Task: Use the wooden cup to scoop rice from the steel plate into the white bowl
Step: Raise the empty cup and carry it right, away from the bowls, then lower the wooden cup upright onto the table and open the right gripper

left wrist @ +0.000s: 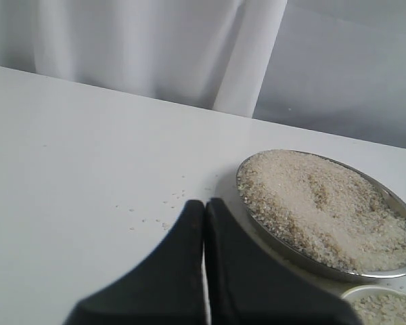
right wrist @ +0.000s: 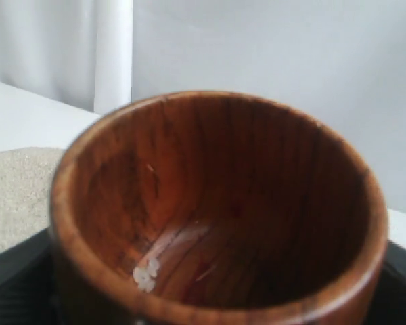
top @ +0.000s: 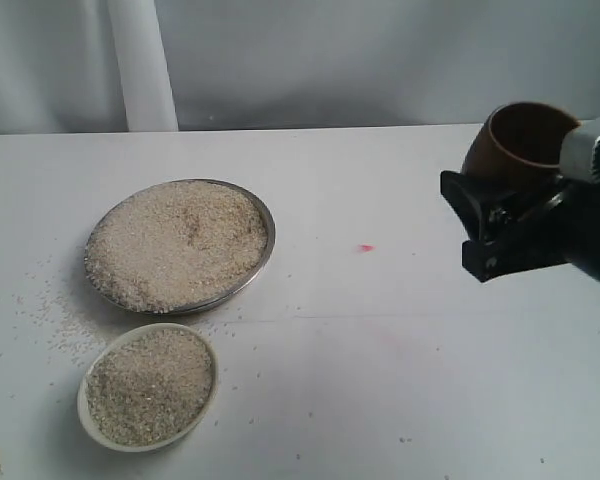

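**Ann:** Since its jaws stand so wide, what does the right pincer (top: 477, 225) hold?

**Ben:** The wooden cup (top: 523, 140), pinched between both black sides, with just a few bits of rice (right wrist: 146, 276) inside. The steel plate (top: 263, 262), heaped full, and the white bowl (top: 82, 400) sit well apart from it. The left pincer (left wrist: 204, 223) is closed, holding nothing

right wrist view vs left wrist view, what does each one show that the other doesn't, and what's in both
Only the right wrist view shows the inside of the wooden cup, which is nearly empty, with a few grains near its bottom.

Only the left wrist view shows the left end effector, shut and empty. It also shows the steel plate rim, a sliver of the white bowl, and loose grains on the table.

Both views show the heaped rice, the white table and the pale curtain behind.
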{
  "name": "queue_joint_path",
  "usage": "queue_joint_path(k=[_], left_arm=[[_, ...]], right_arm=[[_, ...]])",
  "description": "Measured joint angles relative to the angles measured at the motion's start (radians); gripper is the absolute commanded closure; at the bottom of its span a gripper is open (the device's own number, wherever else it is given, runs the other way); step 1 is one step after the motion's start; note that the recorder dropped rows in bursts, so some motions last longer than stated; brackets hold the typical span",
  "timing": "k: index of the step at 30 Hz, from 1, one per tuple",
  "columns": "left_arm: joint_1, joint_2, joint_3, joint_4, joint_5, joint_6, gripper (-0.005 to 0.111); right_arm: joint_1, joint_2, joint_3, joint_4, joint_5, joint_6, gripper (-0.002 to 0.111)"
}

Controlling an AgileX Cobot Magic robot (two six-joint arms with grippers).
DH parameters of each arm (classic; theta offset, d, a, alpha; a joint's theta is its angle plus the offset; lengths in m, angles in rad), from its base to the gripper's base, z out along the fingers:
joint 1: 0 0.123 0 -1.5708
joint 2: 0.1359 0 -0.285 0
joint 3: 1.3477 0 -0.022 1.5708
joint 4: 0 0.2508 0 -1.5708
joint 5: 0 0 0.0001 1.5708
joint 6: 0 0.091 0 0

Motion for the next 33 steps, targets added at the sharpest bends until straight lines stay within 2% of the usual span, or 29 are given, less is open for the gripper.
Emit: queue_joint_path(k=[12,24,30,33], left_arm=[[0.0,0.0,0.0,0.0,0.0,0.0,0.107],[0.0,0.0,0.0,0.0,0.0,0.0,0.107],[0.0,0.0,0.0,0.0,0.0,0.0,0.107],[0.0,0.0,0.0,0.0,0.0,0.0,0.107]], right_arm=[[0.0,0.361,0.02,0.009,-0.274,0.008,0.108],[-0.017,0.781,0.018,0.043,-0.65,0.008,0.108],[-0.038,0.864,0.021,0.015,-0.707,0.008,0.108],[-0.038,0.863,-0.009,0.004,-0.668,0.005,0.108]])
